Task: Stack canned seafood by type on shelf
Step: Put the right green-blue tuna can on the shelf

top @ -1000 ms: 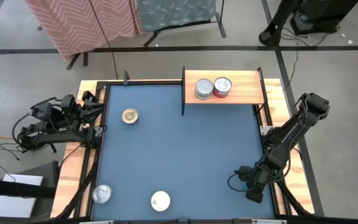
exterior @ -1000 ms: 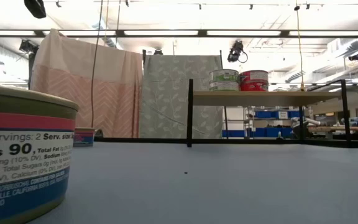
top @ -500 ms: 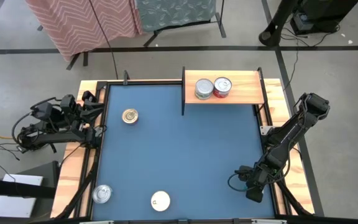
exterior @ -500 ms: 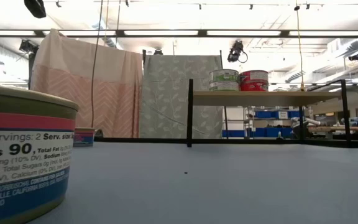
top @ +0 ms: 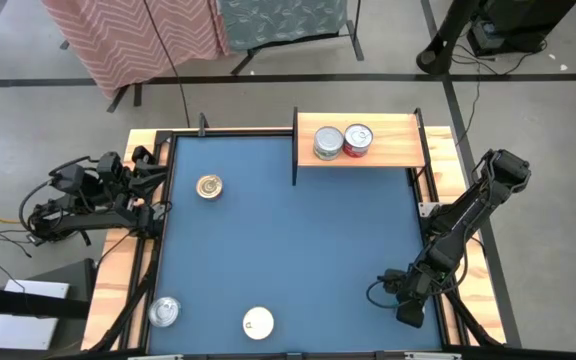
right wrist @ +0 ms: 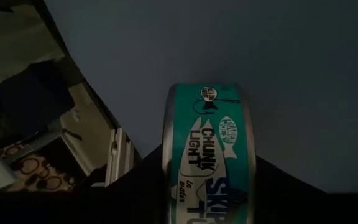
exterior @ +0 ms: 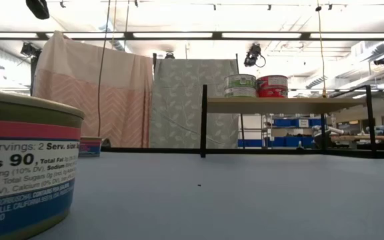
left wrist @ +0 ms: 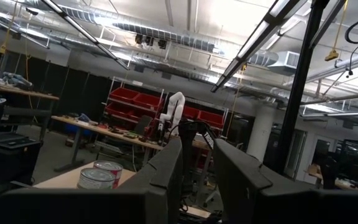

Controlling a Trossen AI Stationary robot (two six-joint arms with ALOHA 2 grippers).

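The shelf (top: 388, 140) stands at the table's far right and bears a silver-lidded tin (top: 328, 142) and a red tin (top: 357, 140), side by side; both show in the low view (exterior: 240, 85) (exterior: 272, 85). A gold-lidded tin (top: 208, 186), a silver one (top: 164, 312) and a white-lidded one (top: 258, 322) stand on the blue table. My right gripper (top: 403, 295) is low at the near right corner, shut on a teal tin (right wrist: 207, 149). My left gripper (left wrist: 197, 180) waits off the table's left edge, slightly open and holding nothing. My right gripper holds the teal tin between its two fingers (right wrist: 278, 186), one on each flat face. The tin's teal label band (right wrist: 197, 143) faces the wrist camera, so the tin is on edge. The fingers slant down from the near right. Whether the tin touches the table, I cannot tell.
A wooden side rail (top: 448, 300) runs close beside my right gripper. The shelf's dark upright (top: 295, 145) stands at its left end. One tin with a red and blue label (exterior: 25, 173) is close to the low camera. The table's middle (top: 288, 240) is bare.
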